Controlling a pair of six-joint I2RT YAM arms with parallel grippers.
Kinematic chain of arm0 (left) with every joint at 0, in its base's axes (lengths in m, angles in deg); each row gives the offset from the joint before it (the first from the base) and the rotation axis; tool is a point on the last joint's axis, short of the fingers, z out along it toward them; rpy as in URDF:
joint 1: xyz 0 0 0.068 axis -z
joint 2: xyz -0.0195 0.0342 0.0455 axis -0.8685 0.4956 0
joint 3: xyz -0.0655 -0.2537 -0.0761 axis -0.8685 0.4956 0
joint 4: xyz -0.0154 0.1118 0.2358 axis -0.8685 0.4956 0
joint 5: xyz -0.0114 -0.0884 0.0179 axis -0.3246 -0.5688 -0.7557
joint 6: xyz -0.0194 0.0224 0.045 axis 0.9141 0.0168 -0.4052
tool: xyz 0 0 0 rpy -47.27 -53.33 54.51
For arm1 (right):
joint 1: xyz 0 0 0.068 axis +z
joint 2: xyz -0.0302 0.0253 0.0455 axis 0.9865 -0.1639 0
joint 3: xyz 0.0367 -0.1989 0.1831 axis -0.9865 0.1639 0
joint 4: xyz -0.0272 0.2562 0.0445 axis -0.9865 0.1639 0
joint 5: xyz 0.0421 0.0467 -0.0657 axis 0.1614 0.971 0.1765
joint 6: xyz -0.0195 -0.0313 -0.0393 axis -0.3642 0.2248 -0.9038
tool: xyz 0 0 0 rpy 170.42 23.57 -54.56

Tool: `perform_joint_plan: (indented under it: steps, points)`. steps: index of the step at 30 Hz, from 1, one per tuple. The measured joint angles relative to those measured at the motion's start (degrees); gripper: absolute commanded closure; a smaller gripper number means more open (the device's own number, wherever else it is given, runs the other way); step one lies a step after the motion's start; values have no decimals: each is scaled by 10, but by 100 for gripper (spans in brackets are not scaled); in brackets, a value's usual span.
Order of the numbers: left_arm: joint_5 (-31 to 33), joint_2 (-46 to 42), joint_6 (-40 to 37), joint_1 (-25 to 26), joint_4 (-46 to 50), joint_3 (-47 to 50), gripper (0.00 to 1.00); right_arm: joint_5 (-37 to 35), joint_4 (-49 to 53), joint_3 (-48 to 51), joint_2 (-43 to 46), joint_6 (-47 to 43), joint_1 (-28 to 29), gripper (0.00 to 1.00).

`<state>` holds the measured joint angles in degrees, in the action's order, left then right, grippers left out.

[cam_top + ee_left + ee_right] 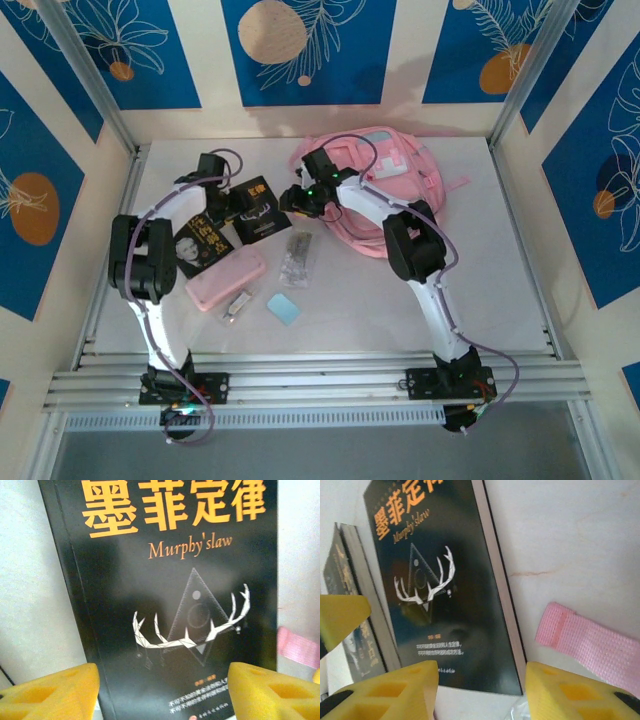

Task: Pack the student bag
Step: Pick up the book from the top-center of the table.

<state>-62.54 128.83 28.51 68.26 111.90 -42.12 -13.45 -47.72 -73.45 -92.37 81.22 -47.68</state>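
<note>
Pink student bag (420, 175) partly behind arm (365, 203)

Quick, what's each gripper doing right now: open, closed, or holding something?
Left gripper: open, holding nothing.
Right gripper: open, holding nothing.

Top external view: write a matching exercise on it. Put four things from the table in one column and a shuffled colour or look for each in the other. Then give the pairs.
Things:
1. student bag
2. Murphy's law book
3. pencil case
4. small card

Looks:
A. pale blue, flat
B. large, pink, with straps
C. black, white antlers on the cover
D. small, pink, oblong

Pairs: 1-B, 2-C, 3-D, 4-A
</note>
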Motion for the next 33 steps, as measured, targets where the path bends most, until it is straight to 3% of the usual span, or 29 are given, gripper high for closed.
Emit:
perform_joint_plan:
  steps: [8,20,33]
  points:
    - [6,21,-2,-1,-6,9,40,-21,40,-98,-73,-11,21,54]
    - [2,25,-1,-3,-19,13,46,-6,55,-115,-79,-24,37,57]
    - [-7,28,-9,-3,-23,13,44,-95,79,-110,-66,-77,40,47]
